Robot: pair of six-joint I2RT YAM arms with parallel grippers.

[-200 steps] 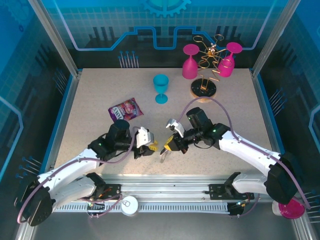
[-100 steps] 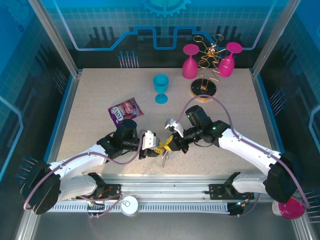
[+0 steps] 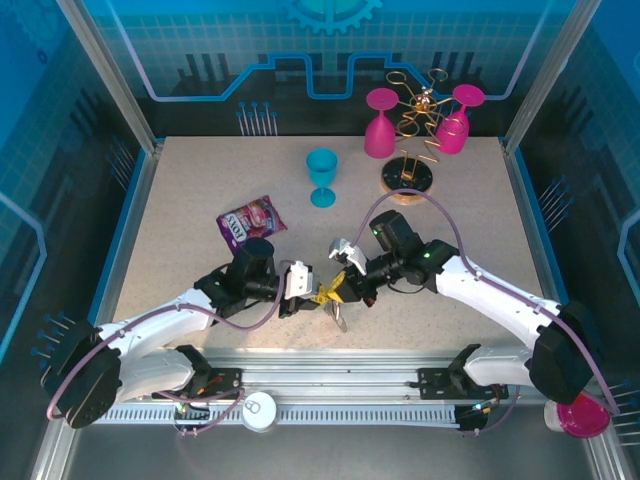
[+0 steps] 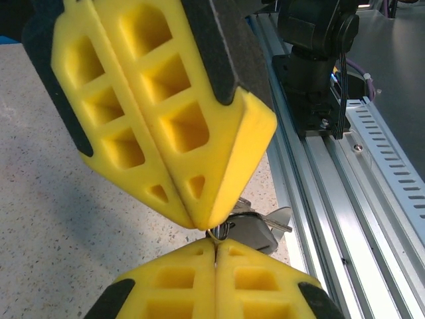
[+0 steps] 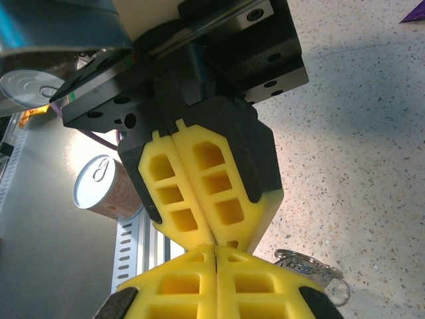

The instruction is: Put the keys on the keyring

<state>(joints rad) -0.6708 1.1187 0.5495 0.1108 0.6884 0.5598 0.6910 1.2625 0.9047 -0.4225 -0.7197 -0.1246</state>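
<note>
- Key and keyring are hanging together near the table's front edge.
- Left gripper and right gripper are pressing shut, tip to tip; what each is pinching is hidden.
- Threading seems underway; the next move is calling for fine alignment.

Goblet behind keyring; pouch left of goblet.

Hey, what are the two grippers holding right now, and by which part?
Left gripper and right gripper, both shut and tip to tip, pinch the keyring by its small metal rings; which ring each grips cannot be told.
</note>
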